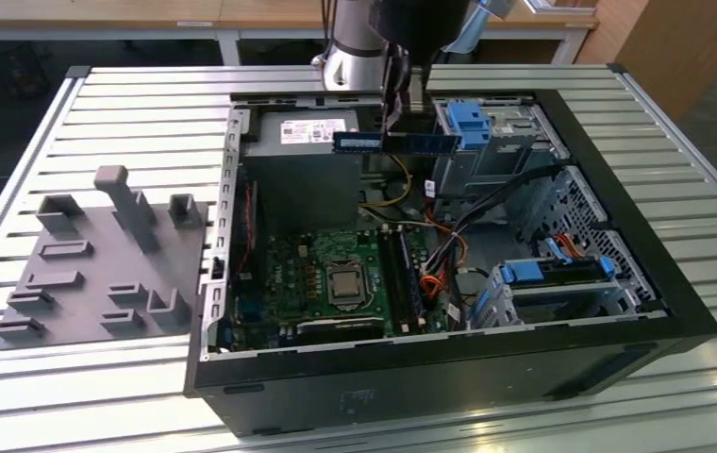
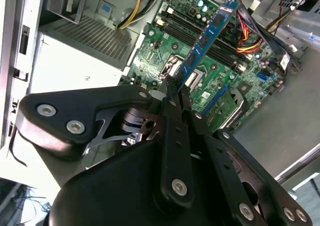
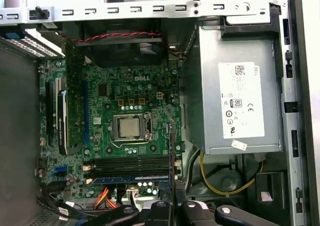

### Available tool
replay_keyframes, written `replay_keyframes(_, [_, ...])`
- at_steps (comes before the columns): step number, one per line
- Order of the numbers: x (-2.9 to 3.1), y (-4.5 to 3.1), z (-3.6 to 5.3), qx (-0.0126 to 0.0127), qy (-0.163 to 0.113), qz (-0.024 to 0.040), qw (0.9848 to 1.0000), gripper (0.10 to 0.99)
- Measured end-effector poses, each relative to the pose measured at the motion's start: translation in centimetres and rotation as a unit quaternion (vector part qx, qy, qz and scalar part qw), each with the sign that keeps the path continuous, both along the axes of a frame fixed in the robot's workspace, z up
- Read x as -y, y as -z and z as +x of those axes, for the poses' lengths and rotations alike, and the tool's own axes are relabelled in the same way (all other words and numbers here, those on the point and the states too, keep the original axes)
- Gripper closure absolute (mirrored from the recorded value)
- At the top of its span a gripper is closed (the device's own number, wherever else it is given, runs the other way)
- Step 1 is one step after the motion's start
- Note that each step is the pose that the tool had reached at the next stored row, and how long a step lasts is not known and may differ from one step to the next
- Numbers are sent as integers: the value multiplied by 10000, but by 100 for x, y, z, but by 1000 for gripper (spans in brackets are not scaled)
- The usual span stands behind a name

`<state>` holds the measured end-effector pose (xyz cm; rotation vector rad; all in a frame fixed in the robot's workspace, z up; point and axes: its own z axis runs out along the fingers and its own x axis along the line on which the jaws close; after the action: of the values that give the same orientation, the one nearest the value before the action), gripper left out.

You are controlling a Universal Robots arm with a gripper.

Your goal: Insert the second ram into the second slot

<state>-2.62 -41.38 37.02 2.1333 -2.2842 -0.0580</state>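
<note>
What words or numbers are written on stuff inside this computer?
On the white label of the grey metal power supply box: print and symbols, too small to read.
On the green motherboard: a short white maker's mark; tiny codes too small to read.
On the thin blue ram stick held in the claw: print too blurred to read.

The exterior view looks down from high and well off at the open case (image 1: 459, 377) on the table (image 1: 132, 123). Both wrist views share the motherboard (image 3: 150, 91) (image 2: 160, 51): the first wrist view faces it squarely from above, while the second wrist view slants at it past the close gripper (image 2: 174, 85) holding the ram (image 2: 206, 36).
</note>
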Motion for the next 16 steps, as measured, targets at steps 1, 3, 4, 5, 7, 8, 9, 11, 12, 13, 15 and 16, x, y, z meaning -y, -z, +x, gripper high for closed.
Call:
replay_keyframes(1, [0,0,0,0,37,-1,10000,949])
replay_keyframes(3, [0,0,0,0,104,-1,9999,949])
replay_keyframes(4, [0,0,0,0,138,-1,9999,949])
replay_keyframes(5, [0,0,0,0,168,-1,9999,949])
replay_keyframes(7, [0,0,0,0,222,-1,9998,949])
replay_keyframes(8, [0,0,0,0,251,-1,9997,949])
replay_keyframes(9, [0,0,0,0,278,-1,9996,949])
replay_keyframes(11, [0,0,0,0,323,-1,9995,949])
replay_keyframes(12, [0,0,0,0,341,-1,9994,949])
replay_keyframes(13, [0,0,0,0,360,-1,9994,949])
replay_keyframes(15, [0,0,0,0,406,-1,9992,949])
replay_keyframes(16, [0,0,0,0,432,-1,9991,949])
